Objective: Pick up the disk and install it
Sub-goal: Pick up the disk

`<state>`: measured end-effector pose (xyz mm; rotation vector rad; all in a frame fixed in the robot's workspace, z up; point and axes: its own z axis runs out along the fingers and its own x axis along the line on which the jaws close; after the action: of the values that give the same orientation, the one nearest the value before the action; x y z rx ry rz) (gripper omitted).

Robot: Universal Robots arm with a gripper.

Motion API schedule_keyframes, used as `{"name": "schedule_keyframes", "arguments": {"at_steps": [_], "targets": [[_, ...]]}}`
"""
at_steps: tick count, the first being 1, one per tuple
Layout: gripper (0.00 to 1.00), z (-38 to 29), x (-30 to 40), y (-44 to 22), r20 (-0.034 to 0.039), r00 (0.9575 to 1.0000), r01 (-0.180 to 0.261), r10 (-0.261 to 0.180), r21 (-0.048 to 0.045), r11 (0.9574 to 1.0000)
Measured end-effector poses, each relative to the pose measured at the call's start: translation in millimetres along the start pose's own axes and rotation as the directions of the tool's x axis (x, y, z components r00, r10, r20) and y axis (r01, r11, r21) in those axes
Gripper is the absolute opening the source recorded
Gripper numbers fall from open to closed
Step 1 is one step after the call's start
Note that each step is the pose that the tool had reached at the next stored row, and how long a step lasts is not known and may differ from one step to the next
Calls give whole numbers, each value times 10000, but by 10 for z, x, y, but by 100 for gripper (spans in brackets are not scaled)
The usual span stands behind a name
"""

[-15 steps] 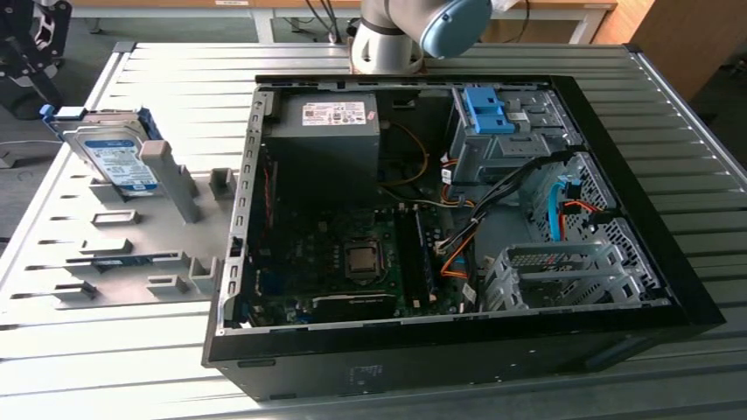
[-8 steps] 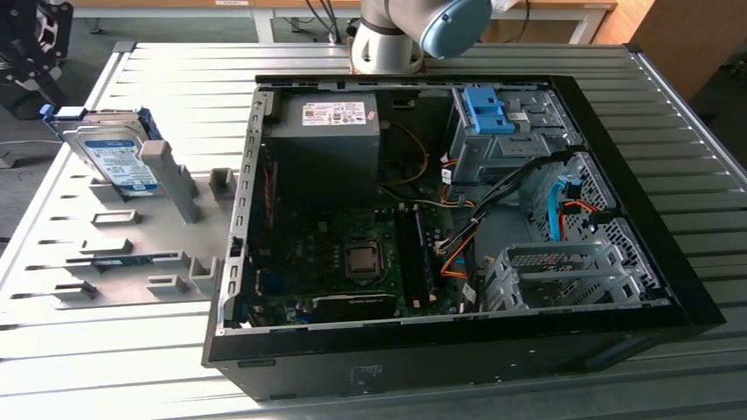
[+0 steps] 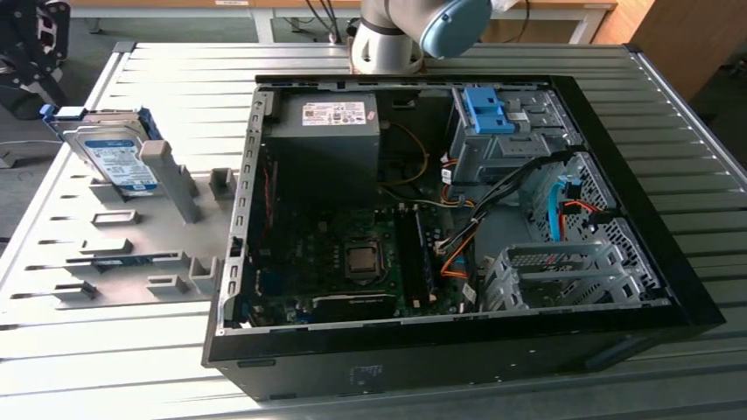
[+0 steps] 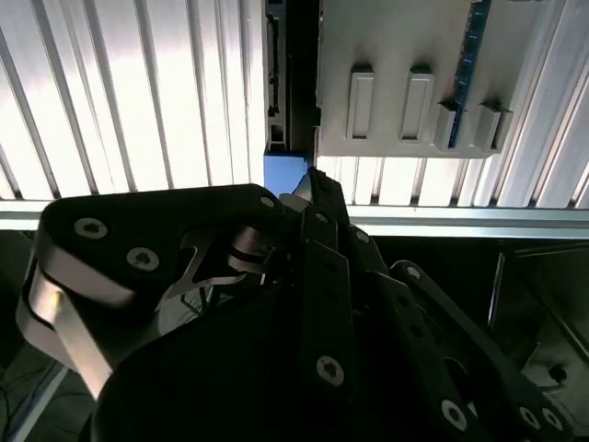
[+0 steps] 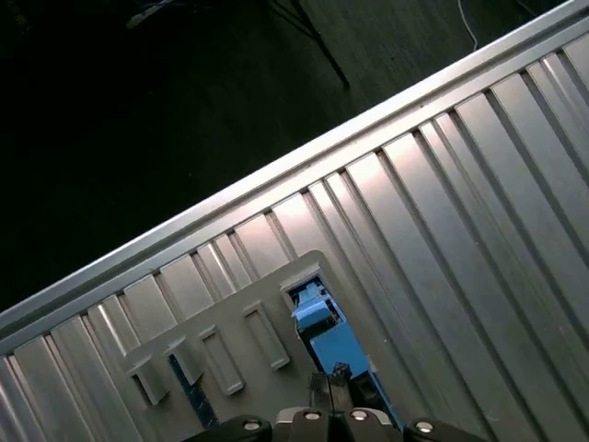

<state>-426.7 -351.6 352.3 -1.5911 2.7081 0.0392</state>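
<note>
Black linkage arms of the gripper (image 4: 308, 189) are meeting at their tips in the second wrist view. The jaws are sitting together with no gap showing and nothing clamped between them. In both wrist views the tips are hovering just over the blue plastic frame of the disk (image 5: 333, 345); whether they are touching it I cannot tell.

In the exterior view the disk (image 3: 115, 157) is standing on edge, leaning slightly, in a slot of the grey fixture plate (image 3: 129, 236) at the exterior view's left, its white-and-blue label facing the camera. The dark gripper body is hanging above the disk's upper corner.

The fixture plate is lying flat on the ribbed aluminium table (image 3: 701, 219), its other raised slots showing as pale blocks. Just beside it, towards the exterior view's right, the open computer case (image 3: 683, 306) is lying on its side with the motherboard (image 3: 350, 254) exposed. A dark grey power supply (image 3: 321, 140) is sitting at the far end of the case, a blue clip (image 3: 485, 109) is standing in the far corner, and a perforated metal drive cage (image 3: 561, 271) is occupying the near corner.
</note>
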Motion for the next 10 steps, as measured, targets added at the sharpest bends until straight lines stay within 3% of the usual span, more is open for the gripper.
{"name": "schedule_keyframes", "arguments": {"at_steps": [4, 5, 10], "targets": [[11, 9, 0, 0, -13, 9974, 717, -717, -11, 9974], [11, 17, 0, 0, -18, 9926, 1214, -1214, -20, 9926], [11, 35, 0, -1, -11, 9792, 2028, -2028, -42, 9792]]}}
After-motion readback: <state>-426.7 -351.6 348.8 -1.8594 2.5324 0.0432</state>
